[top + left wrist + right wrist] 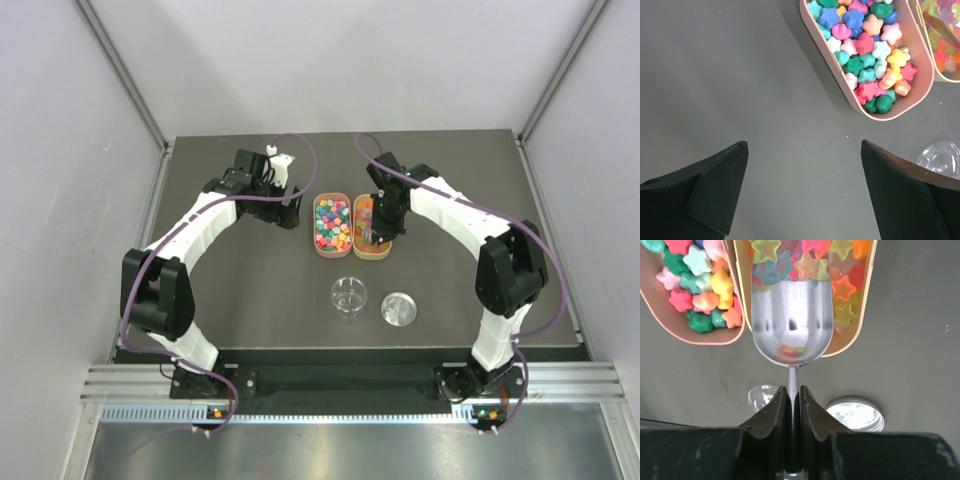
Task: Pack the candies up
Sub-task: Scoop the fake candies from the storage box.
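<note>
The candies are small bright star shapes in two oval trays. Opaque candies (330, 224) (865, 50) fill the pink tray (921, 85); translucent candies (842, 290) lie in the orange tray (386, 250) (866, 295). My right gripper (793, 391) (380, 228) is shut on the thin handle of a metal scoop (792, 325). The scoop's bowl reaches over the near end of the orange tray and holds some translucent candies in its front part. My left gripper (804, 146) (285, 212) hangs open over bare table, left of the pink tray.
A clear round jar (349, 296) (762, 396) (942, 157) stands open in front of the trays. Its lid (400, 309) (855, 414) lies flat to its right. The dark table (250, 290) ends at grey walls on three sides.
</note>
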### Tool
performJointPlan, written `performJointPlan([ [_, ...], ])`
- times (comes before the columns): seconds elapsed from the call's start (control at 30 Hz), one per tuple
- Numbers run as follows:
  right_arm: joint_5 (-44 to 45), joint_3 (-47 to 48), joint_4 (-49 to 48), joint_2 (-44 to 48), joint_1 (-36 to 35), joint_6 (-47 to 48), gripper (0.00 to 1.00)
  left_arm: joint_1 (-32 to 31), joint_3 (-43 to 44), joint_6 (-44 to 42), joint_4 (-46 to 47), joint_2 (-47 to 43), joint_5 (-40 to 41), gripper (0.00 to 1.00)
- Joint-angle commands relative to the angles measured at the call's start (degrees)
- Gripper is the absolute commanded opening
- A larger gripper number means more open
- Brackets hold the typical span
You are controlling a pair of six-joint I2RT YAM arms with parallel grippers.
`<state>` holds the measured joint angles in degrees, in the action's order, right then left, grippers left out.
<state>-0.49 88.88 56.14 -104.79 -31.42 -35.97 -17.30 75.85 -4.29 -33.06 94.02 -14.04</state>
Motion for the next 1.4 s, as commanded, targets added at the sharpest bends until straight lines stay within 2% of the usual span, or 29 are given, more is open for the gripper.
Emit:
performJointPlan([
  [0.0, 2.3, -1.5, -1.7, -2.3, 2.0, -0.2, 0.0, -0.2, 1.1, 0.5, 1.9, -0.7, -0.2, 0.98],
  [0.67, 4.6, -6.0, -8.8, -5.9, 2.2, 1.3, 0.0, -0.2, -0.7, 1.0, 2.2, -0.9, -1.2, 0.98],
  [0.9, 5.7, -6.6, -12.3, -6.5, 2.2, 4.6, 0.0, -0.2, -0.8, 1.1, 2.5, -0.3, -1.7, 0.98],
  [1.37, 7.1, -13.9, -18.4, -3.6, 1.5, 7.1, 0.0, -0.5, -0.1, 1.0, 2.3, 0.7, -2.0, 0.98],
])
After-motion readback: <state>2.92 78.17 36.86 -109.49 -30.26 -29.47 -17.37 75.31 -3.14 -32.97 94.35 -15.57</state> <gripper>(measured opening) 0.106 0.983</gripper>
